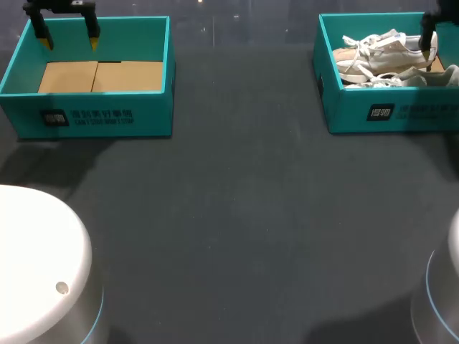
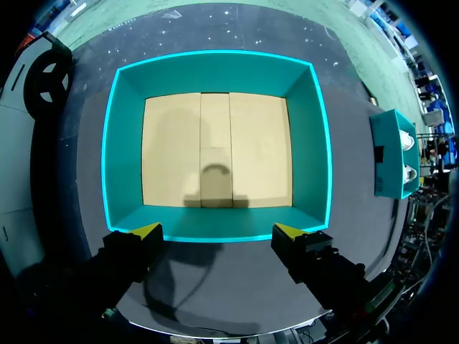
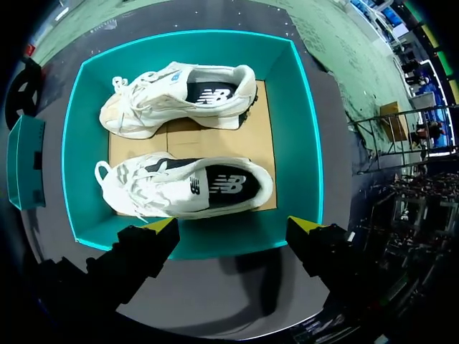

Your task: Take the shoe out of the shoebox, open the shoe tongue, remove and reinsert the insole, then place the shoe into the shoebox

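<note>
Shoes (image 3: 183,188), both white, lay side by side in the right shoebox (image 3: 303,129). The right end effector (image 3: 233,228) hung wide open over its wall. The left end effector (image 2: 216,231) hung equally wide over the left shoebox (image 2: 315,143).

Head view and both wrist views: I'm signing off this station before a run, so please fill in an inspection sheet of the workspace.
Surface: dark grey table; both boxes stand at its far side.
Job's things: right-hand teal cardboard shoebox holds two white lace-up shoes, upright, side by side, toes the same way. Left-hand teal cardboard shoebox is empty, its tan floor showing.
Clutter: nothing seen.
Grippers: left gripper open, above a wall of the empty shoebox, holding nothing. Right gripper open, above a wall of the box with the shoes, touching neither shoe.
Cables: nothing seen.
Surroundings: nothing seen reaching over the table.
</note>
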Controlling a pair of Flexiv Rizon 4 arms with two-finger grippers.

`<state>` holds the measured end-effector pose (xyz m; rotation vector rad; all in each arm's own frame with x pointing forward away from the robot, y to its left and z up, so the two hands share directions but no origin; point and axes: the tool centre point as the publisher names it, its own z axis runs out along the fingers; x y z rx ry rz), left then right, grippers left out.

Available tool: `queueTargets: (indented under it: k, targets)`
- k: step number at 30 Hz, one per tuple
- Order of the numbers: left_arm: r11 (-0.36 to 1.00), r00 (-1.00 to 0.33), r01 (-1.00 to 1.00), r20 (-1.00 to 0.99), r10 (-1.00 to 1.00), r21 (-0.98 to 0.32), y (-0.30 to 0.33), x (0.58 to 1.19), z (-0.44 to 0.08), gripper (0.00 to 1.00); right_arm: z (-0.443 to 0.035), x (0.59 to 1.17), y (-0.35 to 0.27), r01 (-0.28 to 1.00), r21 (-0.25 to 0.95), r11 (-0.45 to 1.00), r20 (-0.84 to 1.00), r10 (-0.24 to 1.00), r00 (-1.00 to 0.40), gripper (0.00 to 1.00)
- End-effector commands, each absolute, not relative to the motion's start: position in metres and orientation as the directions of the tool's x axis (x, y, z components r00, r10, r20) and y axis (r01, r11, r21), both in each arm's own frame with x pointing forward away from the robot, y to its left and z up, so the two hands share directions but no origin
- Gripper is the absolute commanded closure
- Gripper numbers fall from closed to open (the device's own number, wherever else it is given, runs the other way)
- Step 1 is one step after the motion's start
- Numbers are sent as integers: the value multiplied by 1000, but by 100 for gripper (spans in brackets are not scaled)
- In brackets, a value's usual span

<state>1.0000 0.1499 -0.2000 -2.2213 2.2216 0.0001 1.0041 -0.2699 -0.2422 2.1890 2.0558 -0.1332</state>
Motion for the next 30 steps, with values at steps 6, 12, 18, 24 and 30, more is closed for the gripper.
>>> queueTargets:
  k: [6,12,18,24,30]
  targets:
    - [0,0,-1000,0,-1000,0,150,1000,-200,0,-267,1019,-297,998,18,-55,-158,986,57,0]
    - [0,0,-1000,0,-1000,0,150,1000,-200,0,-286,1022,-310,999,5,-47,-155,987,48,9]
    - [0,0,-1000,0,-1000,0,150,1000,-200,0,-303,1023,-318,999,2,-38,-146,989,38,17]
    - [0,0,-1000,0,-1000,0,150,1000,-200,0,-320,1021,-325,999,-17,-43,-138,990,40,18]
    - [0,0,-1000,0,-1000,0,150,1000,-200,0,-335,1022,-328,999,-29,-36,-134,990,32,15]
